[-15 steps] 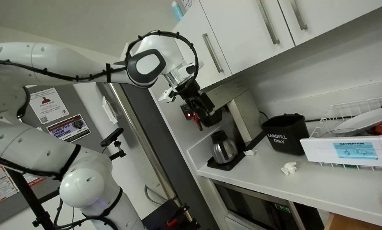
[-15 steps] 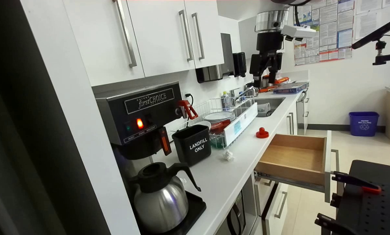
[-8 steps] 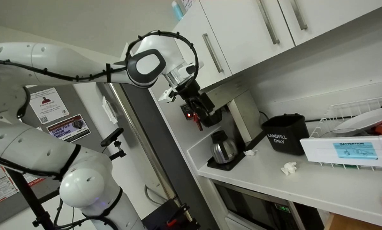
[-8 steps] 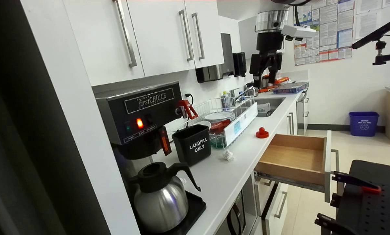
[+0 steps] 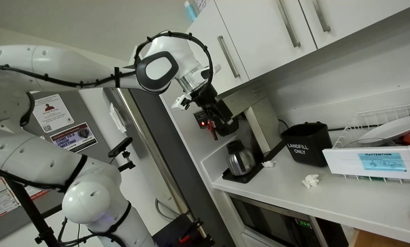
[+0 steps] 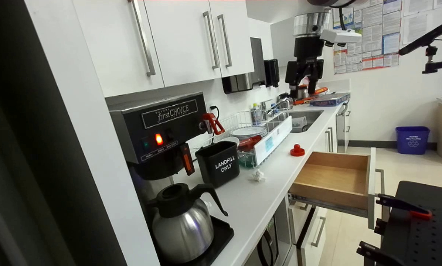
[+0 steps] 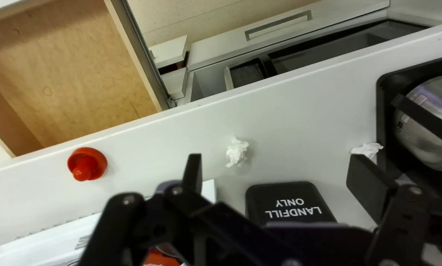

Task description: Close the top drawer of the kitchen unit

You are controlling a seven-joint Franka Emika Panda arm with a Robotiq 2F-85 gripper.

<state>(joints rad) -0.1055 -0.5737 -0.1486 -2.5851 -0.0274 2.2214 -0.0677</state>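
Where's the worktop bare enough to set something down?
On the worktop, along its front: between the red knobbed object and a paper wad, and from that wad to another wad beside the black tray. The back is crowded by the dish rack and landfill bin.

Kitchen, workplace type. Before you: white kitchen unit (image 6: pixel 184 40); coffee maker (image 6: pixel 165 126), firstCHOICE, with steel carafe (image 6: pixel 184 231); dish rack (image 6: pixel 280 135); sink (image 6: pixel 312 117); microwave (image 5: pixel 266 218). Your signs of a workplace: black bin (image 5: pixel 307 144) lettered LANDFILL ONLY; blue bin (image 6: pixel 412 140) with recycling mark; union-meeting poster (image 5: pixel 74 138).
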